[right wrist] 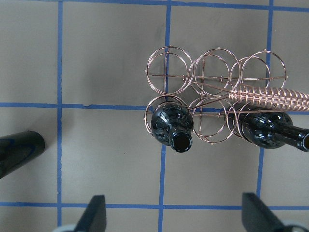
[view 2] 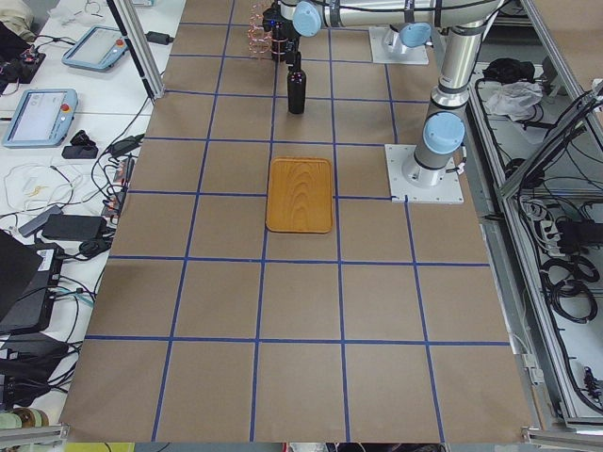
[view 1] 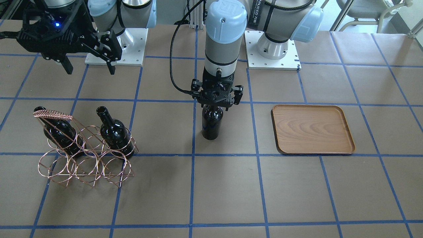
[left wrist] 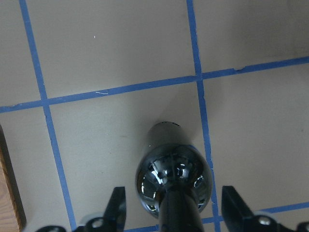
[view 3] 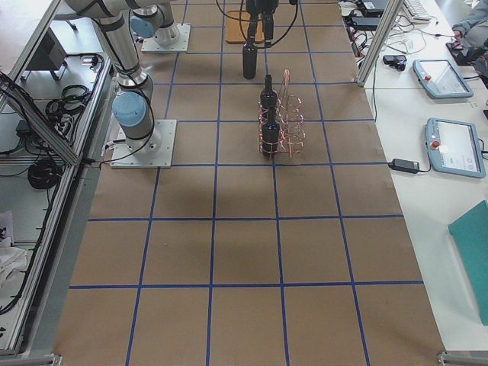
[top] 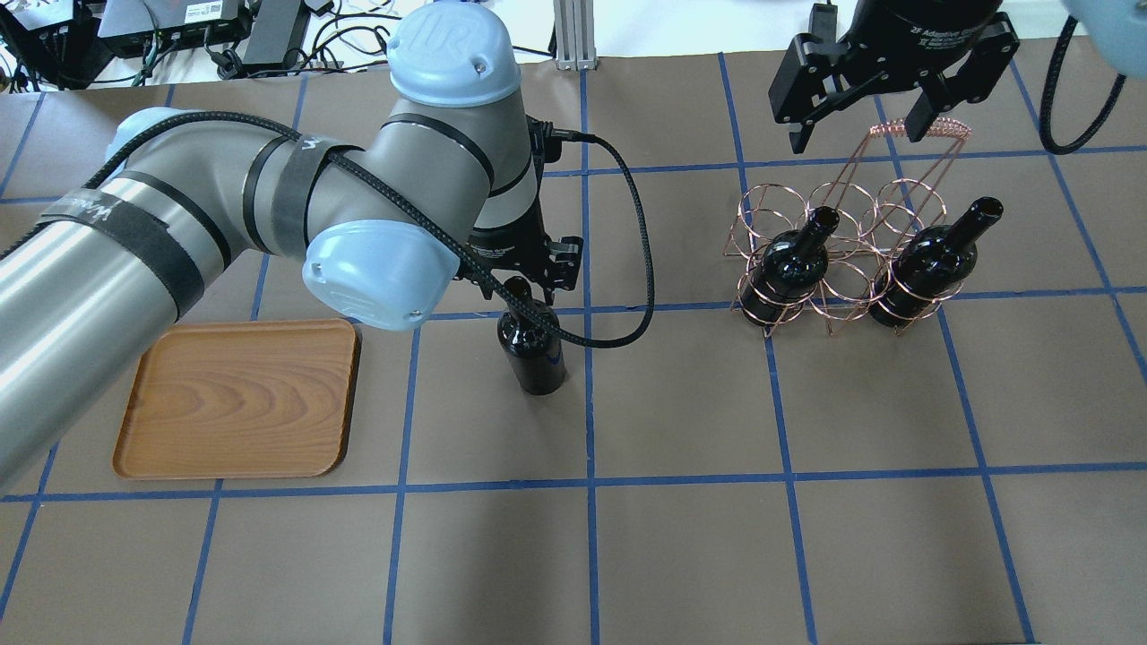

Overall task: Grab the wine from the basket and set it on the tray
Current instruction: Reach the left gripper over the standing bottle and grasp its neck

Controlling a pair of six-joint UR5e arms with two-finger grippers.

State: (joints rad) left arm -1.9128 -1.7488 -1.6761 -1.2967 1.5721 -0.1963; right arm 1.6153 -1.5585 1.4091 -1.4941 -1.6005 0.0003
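Observation:
A near-black wine bottle (view 1: 211,124) stands upright on the table between the basket and the tray; it also shows in the overhead view (top: 533,349). My left gripper (left wrist: 176,212) is open, its fingers (left wrist: 116,208) wide apart on either side of the bottle's neck and not touching it. The copper wire basket (view 1: 53,114) holds two more bottles (top: 793,260) (top: 932,260) in its rings. My right gripper (top: 856,134) is open and empty, high above the basket's handle (right wrist: 270,96). The wooden tray (top: 237,399) lies bare beside the left arm.
The table is covered in brown paper with a blue tape grid. The arm bases (view 1: 115,46) (view 1: 272,49) sit at the robot's edge. The left arm's cable (top: 641,269) loops near the standing bottle. Several basket rings (right wrist: 166,75) hold nothing.

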